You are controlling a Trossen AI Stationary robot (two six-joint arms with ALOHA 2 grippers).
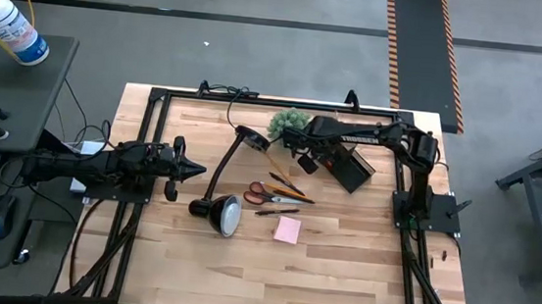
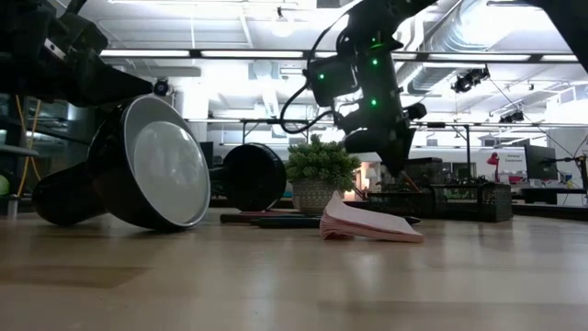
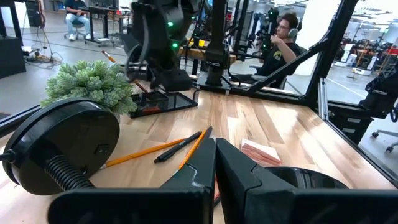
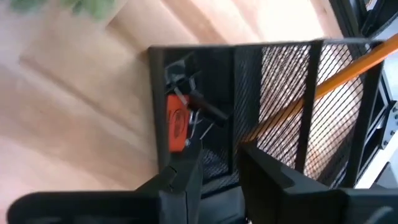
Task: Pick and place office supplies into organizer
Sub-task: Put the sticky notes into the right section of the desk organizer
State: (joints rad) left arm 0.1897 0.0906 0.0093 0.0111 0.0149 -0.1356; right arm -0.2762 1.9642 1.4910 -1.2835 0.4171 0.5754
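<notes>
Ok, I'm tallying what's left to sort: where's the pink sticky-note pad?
In the high view the pink sticky-note pad lies on the table's middle, just right of the lamp head and just below the red-handled scissors, outside the organizer.

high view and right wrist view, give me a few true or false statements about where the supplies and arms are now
1. The square pink sticky-note pad lies on the wooden table, outside the dark mesh organizer box. True.
2. The red-handled scissors are already inside the organizer. False: they lie on the table beside the black gooseneck desk lamp.
3. The right gripper is over the organizer, where an orange pencil leans. True.
4. The left gripper is holding the sticky-note pad. False: it sits at the table's left side, fingers together, holding nothing.
5. The round green plant stands at the table's near edge. False: it stands by the far edge, beside the organizer.
</notes>
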